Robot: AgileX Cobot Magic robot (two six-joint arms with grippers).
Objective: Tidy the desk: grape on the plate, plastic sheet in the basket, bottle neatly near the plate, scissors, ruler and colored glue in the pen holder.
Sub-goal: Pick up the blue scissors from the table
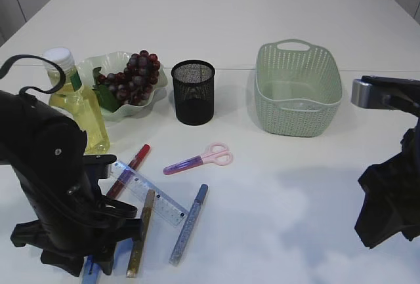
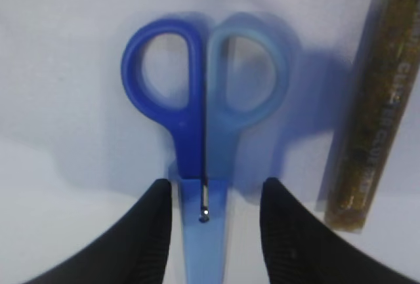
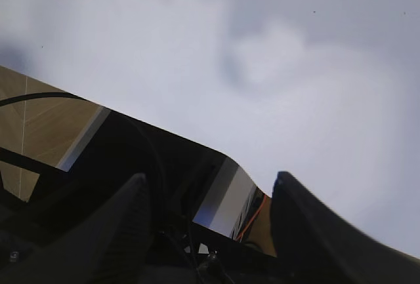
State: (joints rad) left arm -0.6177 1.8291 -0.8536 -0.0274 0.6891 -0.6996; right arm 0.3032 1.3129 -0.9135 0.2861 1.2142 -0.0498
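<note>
Left wrist view: left gripper [image 2: 211,231] half open, straddling blue plastic-handled scissors [image 2: 207,133], not yet clamped.
Right gripper [image 3: 210,218]: open, empty.

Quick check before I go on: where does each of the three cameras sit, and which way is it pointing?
Exterior: in front of the table, slanting down on pen holder and basket; both arms show at the sides.
Left wrist: on the left arm, looking down at blue scissors between the left gripper fingers.
Right wrist: on the right arm, facing bare tabletop and its edge; right gripper fingers show.
Shared: exterior and left wrist both show the gold glue stick.
</note>
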